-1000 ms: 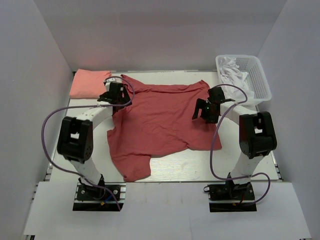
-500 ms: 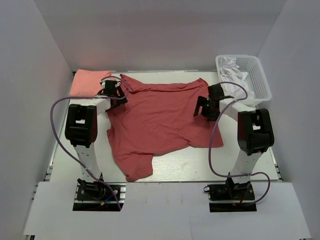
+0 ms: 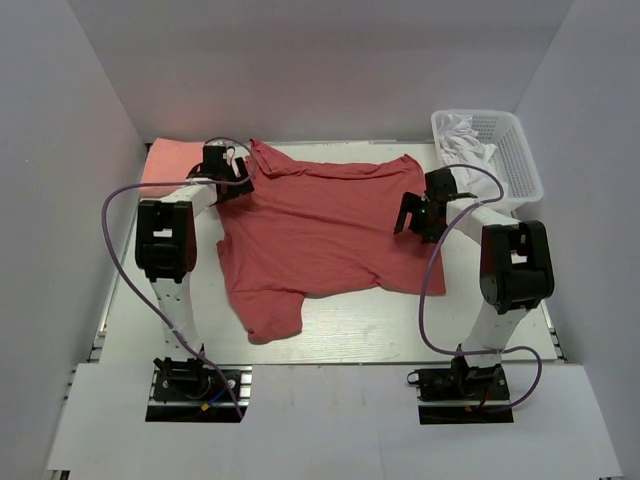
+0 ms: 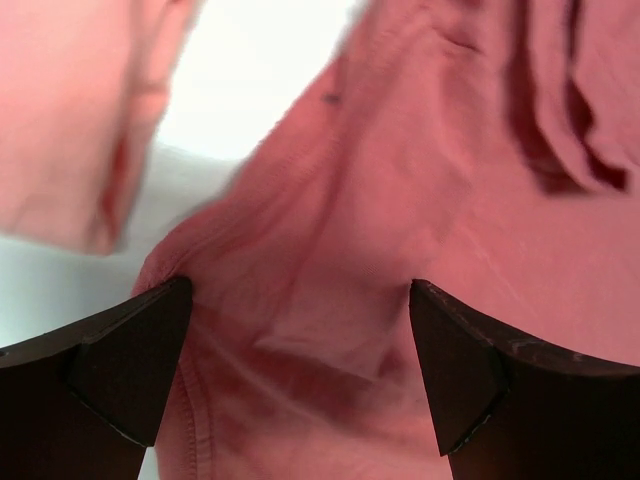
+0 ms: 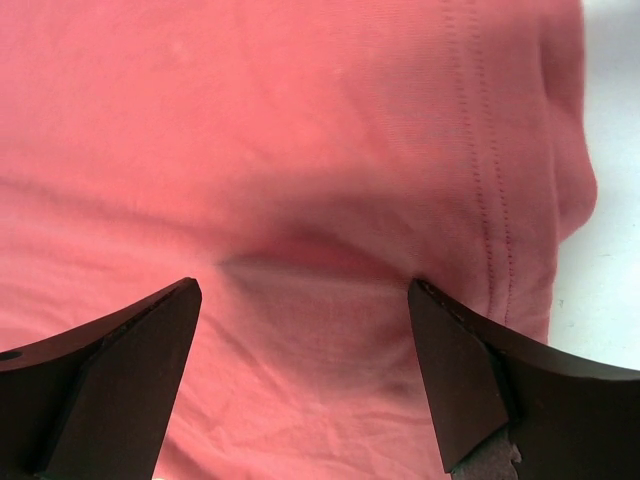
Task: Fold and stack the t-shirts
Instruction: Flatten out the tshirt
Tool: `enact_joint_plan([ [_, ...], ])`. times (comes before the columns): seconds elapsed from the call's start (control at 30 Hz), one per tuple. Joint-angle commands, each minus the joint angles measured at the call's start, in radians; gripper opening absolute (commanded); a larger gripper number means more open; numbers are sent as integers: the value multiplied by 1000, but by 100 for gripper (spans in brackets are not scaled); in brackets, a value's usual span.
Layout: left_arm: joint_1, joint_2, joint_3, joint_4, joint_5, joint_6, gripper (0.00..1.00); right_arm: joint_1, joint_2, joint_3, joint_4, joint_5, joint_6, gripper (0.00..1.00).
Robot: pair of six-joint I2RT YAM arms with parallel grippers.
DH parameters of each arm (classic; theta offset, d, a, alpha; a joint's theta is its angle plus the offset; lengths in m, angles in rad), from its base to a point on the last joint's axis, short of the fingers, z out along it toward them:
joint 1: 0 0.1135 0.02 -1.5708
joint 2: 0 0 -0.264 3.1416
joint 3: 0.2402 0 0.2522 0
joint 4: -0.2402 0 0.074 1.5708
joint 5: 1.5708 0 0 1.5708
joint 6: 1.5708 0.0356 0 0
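Brick-red t-shirt [image 3: 320, 230] has shifted farther back, left pincer [image 4: 300, 300] and right pincer [image 5: 305, 290] both spread apart.

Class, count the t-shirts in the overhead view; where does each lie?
2. The brick-red t-shirt lies spread across the middle; the salmon-pink t-shirt sits folded at the far left. White cloth in the basket may hide more.

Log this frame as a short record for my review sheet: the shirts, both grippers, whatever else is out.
red t-shirt: unfolded, spread across the table
pink t-shirt: folded, far-left corner
left gripper: open, over the red t-shirt's far-left edge
right gripper: open, over the red t-shirt's right side
basket: far right, white cloth inside
progress: red t-shirt not yet folded or stacked
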Motion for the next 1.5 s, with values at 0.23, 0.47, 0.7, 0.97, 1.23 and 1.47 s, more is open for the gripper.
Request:
enact_joint_plan([
  [0.23, -14, -159, 94, -73, 90, 52, 100, 9, -85, 200, -31, -16, -140, 90],
  [0.47, -23, -23, 248, -78, 174, 87, 100, 7, 63, 346, -50, 20, -133, 90],
  [0.7, -41, 94, 302, 78, 264, 96, 100, 12, 268, 579, -103, 5, -170, 90],
  [0.97, -61, 330, 600, -27, 248, 142, 100, 26, 449, 747, -158, 7, -197, 90],
  [1.23, -61, 496, 765, -85, 201, 133, 100, 18, 557, 879, -224, 20, -199, 90],
  [1.47, -61, 545, 827, -187, -87, 87, 100, 13, 678, 1020, -303, 106, -182, 90],
])
